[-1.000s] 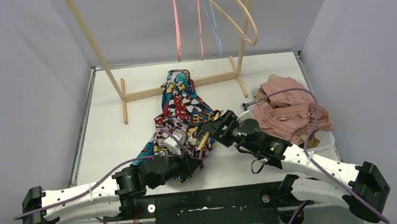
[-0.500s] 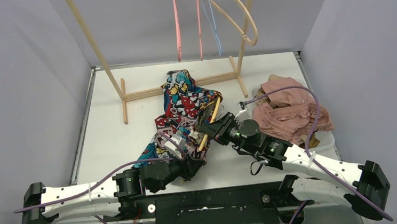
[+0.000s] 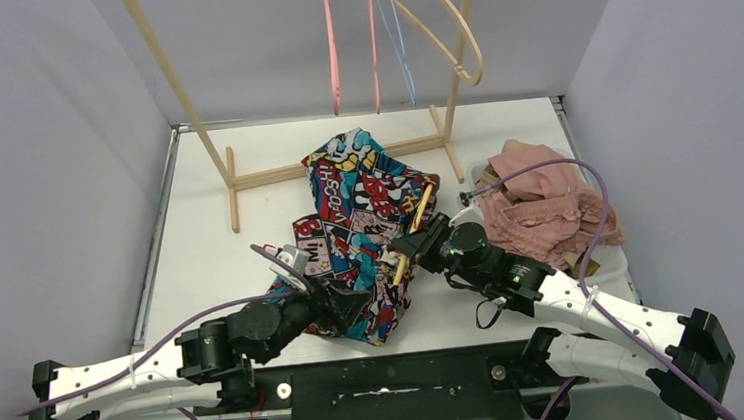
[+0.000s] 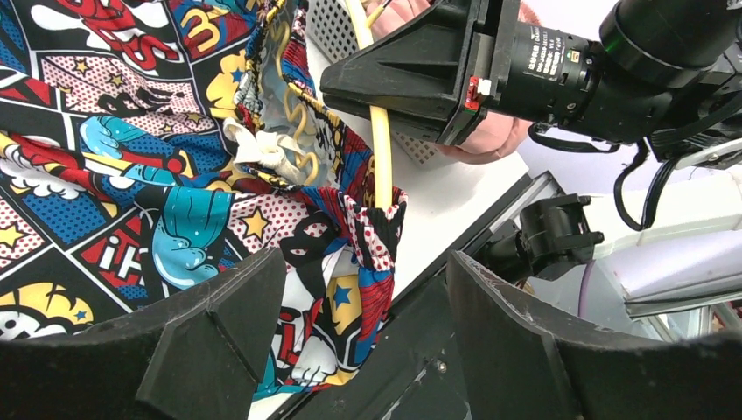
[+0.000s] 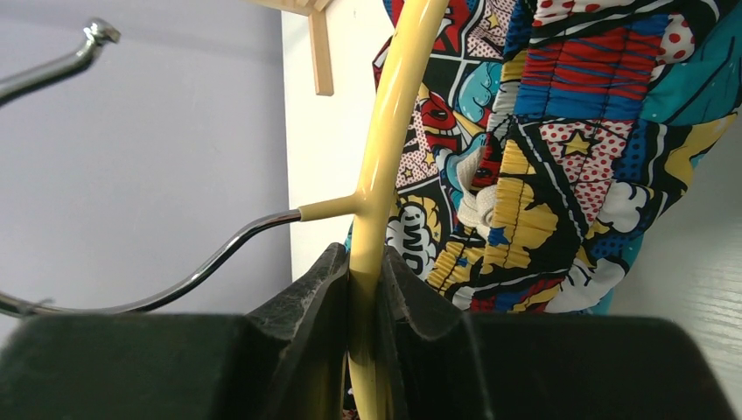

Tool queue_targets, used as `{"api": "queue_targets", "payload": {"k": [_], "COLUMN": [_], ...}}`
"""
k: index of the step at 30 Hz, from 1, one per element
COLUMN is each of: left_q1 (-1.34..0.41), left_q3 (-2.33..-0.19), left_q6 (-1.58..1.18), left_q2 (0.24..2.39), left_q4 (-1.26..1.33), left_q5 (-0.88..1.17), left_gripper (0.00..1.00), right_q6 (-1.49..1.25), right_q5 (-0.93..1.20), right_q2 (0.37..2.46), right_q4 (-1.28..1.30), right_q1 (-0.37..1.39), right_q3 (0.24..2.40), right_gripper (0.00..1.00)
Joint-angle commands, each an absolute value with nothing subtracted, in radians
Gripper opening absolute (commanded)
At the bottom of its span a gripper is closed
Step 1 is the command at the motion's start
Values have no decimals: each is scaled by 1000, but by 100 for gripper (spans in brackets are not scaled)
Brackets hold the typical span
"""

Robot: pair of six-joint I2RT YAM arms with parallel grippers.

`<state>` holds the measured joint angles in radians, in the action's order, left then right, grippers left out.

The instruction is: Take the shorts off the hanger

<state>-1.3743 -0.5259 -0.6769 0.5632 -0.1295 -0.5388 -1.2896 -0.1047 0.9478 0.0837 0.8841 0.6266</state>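
The comic-print shorts (image 3: 358, 206) lie crumpled mid-table, still threaded on a yellow hanger (image 3: 414, 222). My right gripper (image 3: 406, 252) is shut on the hanger's bar (image 5: 385, 149), just below its metal hook (image 5: 175, 262). The shorts (image 5: 560, 131) hang to the left of that bar. My left gripper (image 3: 329, 294) is open at the near edge of the shorts (image 4: 131, 157), and a hem of the cloth shows in the gap between its fingers (image 4: 219, 324). The hanger (image 4: 379, 131) runs down into the cloth's folded edge in the left wrist view.
A wooden rack (image 3: 233, 181) stands at the back, with pink (image 3: 331, 43), blue and beige (image 3: 454, 33) hangers on it. A heap of pink and tan shorts (image 3: 539, 212) fills a white basket at the right.
My right gripper closed on the hanger and moved it slightly right. My left gripper let go of the cloth and drew back left. The shorts spread out toward the back right.
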Motion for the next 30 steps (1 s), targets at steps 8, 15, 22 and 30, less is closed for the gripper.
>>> {"api": "queue_targets", "payload": {"k": [8, 15, 22, 30], "left_q1": [-1373, -1372, -1372, -1372], "left_q3": [-665, -712, -697, -608], "left_q6": [-697, -673, -647, -663], "left_q2": [850, 976, 969, 877], "left_q4": [-53, -28, -14, 12], "left_q5": [-507, -550, -559, -552], "left_gripper": [68, 55, 25, 54], "right_q6": [-1261, -1257, -1259, -1254], "right_q5": [-85, -71, -65, -40], "right_q2": [971, 960, 942, 950], "right_q4": [5, 10, 21, 10], "right_q1": [864, 856, 847, 833], "right_q3": [655, 657, 653, 671], "right_gripper": [5, 5, 6, 6]}}
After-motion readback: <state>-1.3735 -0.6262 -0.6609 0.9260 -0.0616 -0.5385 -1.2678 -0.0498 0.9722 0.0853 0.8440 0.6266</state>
